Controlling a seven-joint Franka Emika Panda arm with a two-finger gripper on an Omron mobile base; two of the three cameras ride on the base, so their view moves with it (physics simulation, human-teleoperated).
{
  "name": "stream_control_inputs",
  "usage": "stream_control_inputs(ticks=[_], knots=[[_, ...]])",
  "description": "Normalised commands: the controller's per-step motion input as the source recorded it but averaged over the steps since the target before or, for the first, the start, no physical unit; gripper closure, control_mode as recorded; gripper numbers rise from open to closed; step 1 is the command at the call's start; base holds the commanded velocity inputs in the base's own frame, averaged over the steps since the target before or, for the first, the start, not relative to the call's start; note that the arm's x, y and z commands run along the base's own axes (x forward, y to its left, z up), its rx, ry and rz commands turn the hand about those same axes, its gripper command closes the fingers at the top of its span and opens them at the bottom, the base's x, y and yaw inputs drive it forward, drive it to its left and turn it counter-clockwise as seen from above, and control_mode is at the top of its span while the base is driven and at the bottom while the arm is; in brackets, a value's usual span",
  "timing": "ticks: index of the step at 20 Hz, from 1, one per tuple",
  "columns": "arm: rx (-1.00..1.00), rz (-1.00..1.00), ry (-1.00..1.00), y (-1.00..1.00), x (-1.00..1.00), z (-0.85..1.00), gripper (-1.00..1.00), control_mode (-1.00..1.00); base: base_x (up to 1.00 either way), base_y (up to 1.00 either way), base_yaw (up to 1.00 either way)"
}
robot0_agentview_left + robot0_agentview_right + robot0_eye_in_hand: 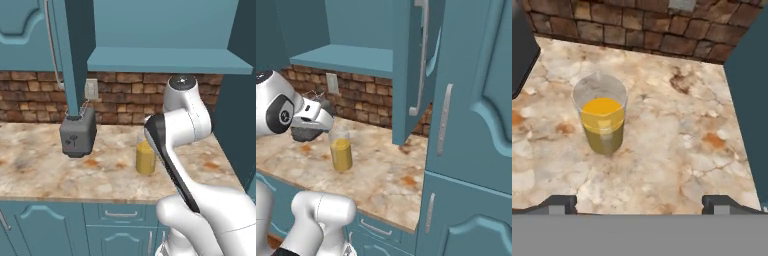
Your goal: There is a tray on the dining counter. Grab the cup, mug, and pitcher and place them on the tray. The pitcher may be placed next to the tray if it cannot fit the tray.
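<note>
Looking over the left base view, I see the pitcher (145, 156) upright on the marbled surface (40, 170), right of the toaster (78, 133), partly hidden by my arm. From the right base view it stands free, around the middle of the counter's depth. In the hand view my end effector (640, 204) is spread wide and empty; the pitcher sits ahead and left of centre, probably still below the fingertips.
</note>
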Motion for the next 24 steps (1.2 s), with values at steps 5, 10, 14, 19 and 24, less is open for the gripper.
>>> stream_control_inputs(ticks=[5, 10, 14, 19, 24], knots=[[0.06, 0.04, 0.19, 0.01, 0.26, -0.32, -1.0, -1.0, 0.25, -0.01, 0.03], [0.06, 0.02, 0.29, 0.13, 0.56, -0.57, -1.0, -1.0, 0.0, 0.0, 0.0], [0.03, 0.0, 0.16, 0.02, 0.61, -0.44, -1.0, -1.0, 0.0, 0.0, 0.0], [0.04, 0.0, 0.0, 0.0, 0.13, -0.37, -1.0, -1.0, 0.0, 0.0, 0.0], [0.07, 0.0, -0.07, 0.0, 0.0, -0.38, -1.0, -1.0, 0.0, 0.0, 0.0]])
